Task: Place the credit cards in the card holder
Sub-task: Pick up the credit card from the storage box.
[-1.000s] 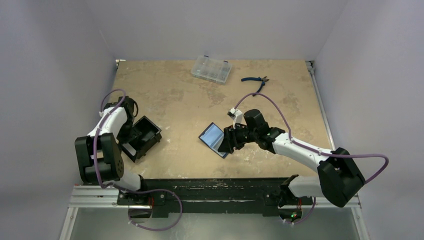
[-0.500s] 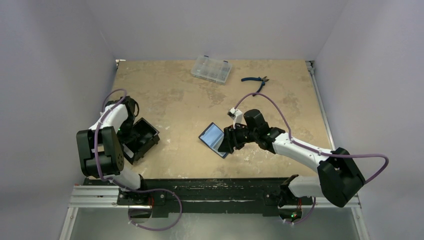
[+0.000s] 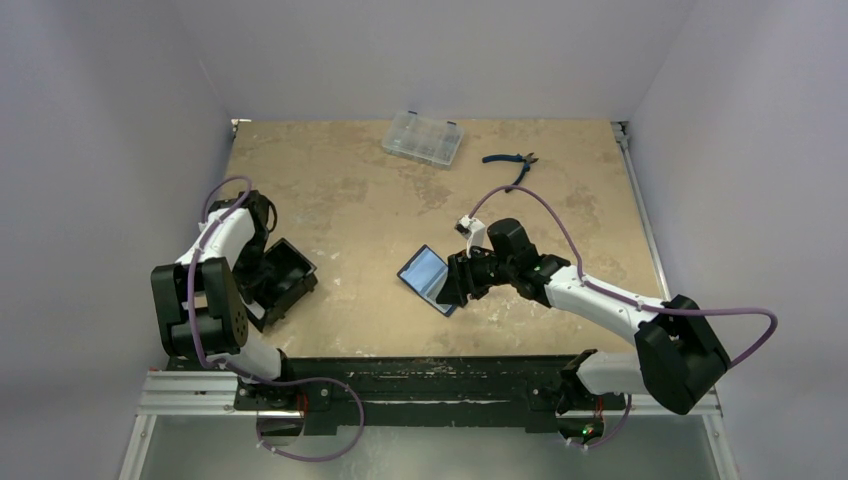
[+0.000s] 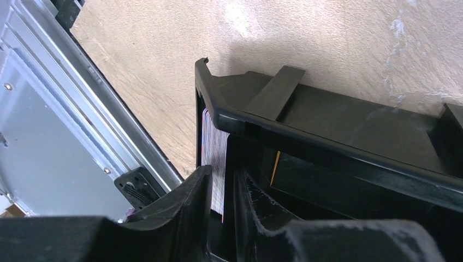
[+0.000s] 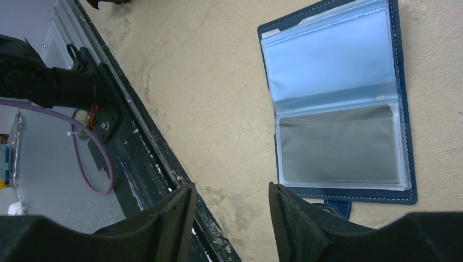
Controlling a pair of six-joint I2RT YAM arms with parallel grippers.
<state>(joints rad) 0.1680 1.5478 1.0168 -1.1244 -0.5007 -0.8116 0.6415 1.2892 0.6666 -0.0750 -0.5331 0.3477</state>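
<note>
Navy card holder (image 5: 333, 71) lies spread open near the middle of the desk (image 3: 340, 200), clear sleeves up. Beside its tab edge the right gripper (image 5: 232, 215) hovers, jaws spread and empty. Well apart to the left, a striped credit card (image 4: 214, 147) stands on edge inside the black box (image 4: 338, 117). The left gripper (image 4: 221, 185) has its jaws closely straddling the card; whether they pinch it, I cannot tell.

No readable text, labels, brands or numbers on anything in view.
</note>
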